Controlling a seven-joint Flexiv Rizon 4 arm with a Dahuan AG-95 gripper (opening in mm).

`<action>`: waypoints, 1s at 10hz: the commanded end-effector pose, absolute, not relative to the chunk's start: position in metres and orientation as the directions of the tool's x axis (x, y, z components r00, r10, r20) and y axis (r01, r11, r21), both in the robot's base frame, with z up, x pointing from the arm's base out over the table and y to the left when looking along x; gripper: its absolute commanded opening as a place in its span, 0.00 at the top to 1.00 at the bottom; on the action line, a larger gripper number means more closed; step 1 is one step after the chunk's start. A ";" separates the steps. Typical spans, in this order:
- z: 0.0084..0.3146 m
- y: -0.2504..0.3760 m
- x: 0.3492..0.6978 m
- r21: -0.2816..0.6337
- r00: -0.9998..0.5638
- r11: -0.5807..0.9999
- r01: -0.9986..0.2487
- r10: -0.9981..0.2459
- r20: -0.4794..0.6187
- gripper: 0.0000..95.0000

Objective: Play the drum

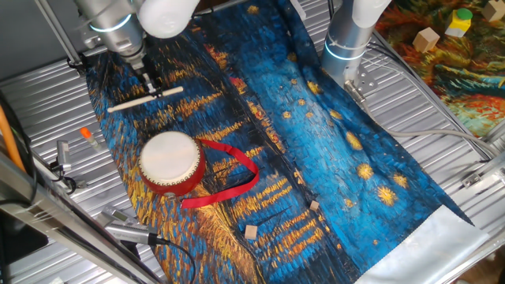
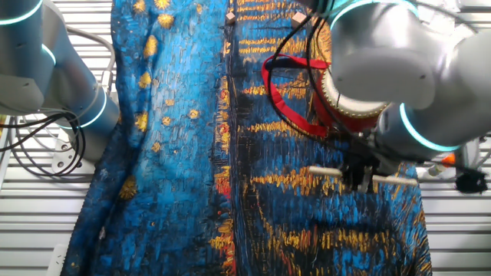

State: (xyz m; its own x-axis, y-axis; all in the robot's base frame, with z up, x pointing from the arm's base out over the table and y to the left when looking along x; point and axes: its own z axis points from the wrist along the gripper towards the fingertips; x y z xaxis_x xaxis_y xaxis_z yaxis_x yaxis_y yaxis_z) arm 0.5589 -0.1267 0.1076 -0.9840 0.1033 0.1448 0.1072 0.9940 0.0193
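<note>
Step in hand, as I judge it: gripper (image 1: 150, 85) at the thin wooden stick (image 1: 146, 97), which is held above the blue painted cloth (image 1: 331, 158) covering the table, just behind the drum (image 1: 171, 162). Fingers come down over the stick's middle and seem pinched on it, w/ the stick level and low over the cloth. To do it well: keep the hold near the middle so it doesn't swing, lift clear, carry toward the drum, strike the cream skin not the red rim, avoid snagging the red ribbon (image 1: 233, 170) looped to the drum's right.

One fixed view: drum skin fully visible, ribbon loop, small wood blocks (image 1: 251, 231) near the cloth edge. The other fixed view: arm body hides most of the drum (image 2: 349, 115); but the stick (image 2: 326, 172) pokes out both sides of the fingers (image 2: 360, 180).
</note>
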 end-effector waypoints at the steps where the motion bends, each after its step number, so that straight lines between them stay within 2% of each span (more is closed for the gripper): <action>1: 0.111 -0.126 0.551 0.026 -0.989 0.998 0.061 0.057 0.138 1.00; 6: 0.110 -0.121 0.552 0.022 -0.988 0.999 0.026 0.023 0.152 1.00; 10: 0.108 -0.117 0.554 0.004 -0.978 0.998 0.068 0.065 0.198 1.00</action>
State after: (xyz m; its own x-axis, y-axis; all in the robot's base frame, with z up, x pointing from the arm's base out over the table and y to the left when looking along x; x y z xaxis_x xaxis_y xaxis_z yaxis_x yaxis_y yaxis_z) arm 0.5560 -0.1174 0.1073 -0.9782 0.0579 0.1993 0.0613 0.9981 0.0111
